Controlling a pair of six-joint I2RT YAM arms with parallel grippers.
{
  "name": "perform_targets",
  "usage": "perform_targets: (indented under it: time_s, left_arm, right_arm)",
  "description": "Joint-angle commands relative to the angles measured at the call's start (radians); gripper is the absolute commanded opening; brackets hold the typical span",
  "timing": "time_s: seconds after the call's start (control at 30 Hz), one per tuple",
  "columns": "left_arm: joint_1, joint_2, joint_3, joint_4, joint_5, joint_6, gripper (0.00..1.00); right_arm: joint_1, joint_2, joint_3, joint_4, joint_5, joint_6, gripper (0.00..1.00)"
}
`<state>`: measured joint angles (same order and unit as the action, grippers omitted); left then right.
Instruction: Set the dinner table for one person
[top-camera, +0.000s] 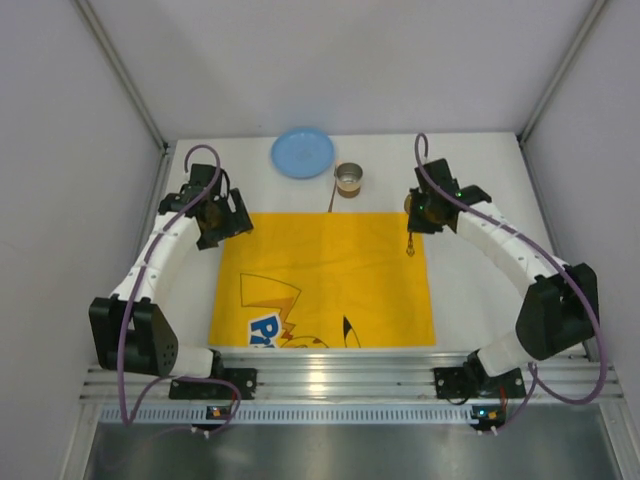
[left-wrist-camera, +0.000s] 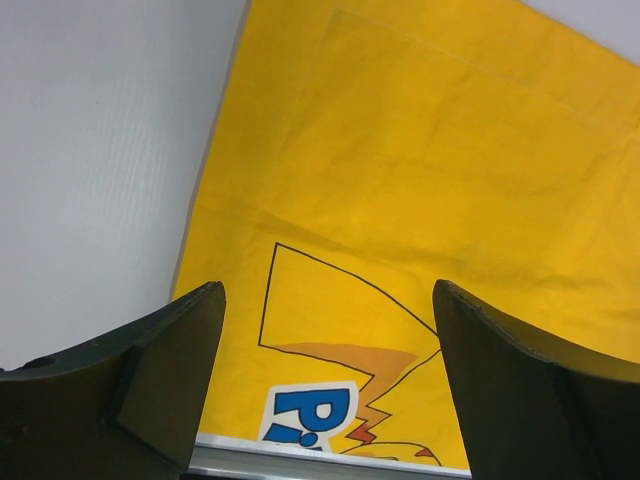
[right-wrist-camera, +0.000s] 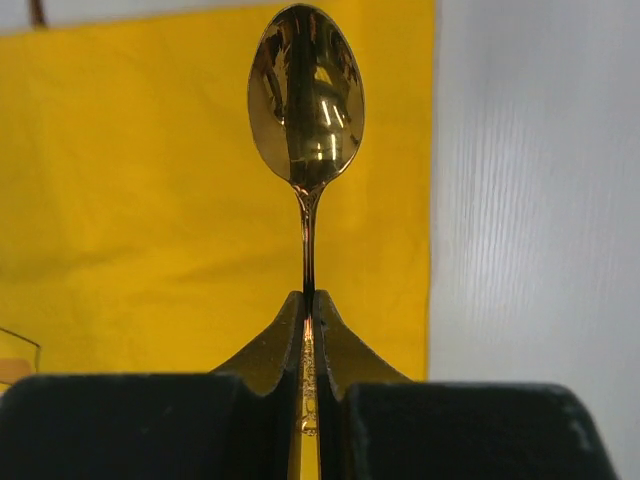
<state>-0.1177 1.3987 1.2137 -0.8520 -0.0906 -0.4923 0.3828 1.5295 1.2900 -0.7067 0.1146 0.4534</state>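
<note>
Gripping spoon (right-wrist-camera: 305, 100) by handle, right gripper (right-wrist-camera: 310, 300) pinched tight; yellow mat (top-camera: 330, 270) edge under it, bare dinner table (top-camera: 255, 185) alongside. Left gripper (left-wrist-camera: 328, 295) spread wide, empty, above mat. Plate (top-camera: 302, 152), cup (top-camera: 348, 180) beyond both hands, off mat. Judged early: nothing placed yet.

The left claw (left-wrist-camera: 325, 300) hangs with fingers spread wide. The right claw (right-wrist-camera: 310, 305) pinches a spoon (right-wrist-camera: 305, 95) by its handle, bowl jutting ahead of the tips.
</note>
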Motion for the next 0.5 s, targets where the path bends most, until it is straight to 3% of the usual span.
perform_targets:
  time_s: [0.0, 0.17, 0.47]
  left_arm:
    - [-0.003, -0.038, -0.020, 0.074, 0.038, 0.017, 0.91]
    - [-0.005, -0.035, -0.010, 0.096, 0.046, 0.021, 0.99]
    - [-0.013, 0.020, 0.062, 0.099, 0.042, 0.014, 0.98]
  right_arm:
    - [0.048, -0.096, -0.228, 0.073, -0.058, 0.126, 0.00]
    - [0.108, -0.189, -0.418, 0.144, -0.067, 0.172, 0.00]
    - [0.162, -0.098, -0.469, 0.200, -0.067, 0.180, 0.00]
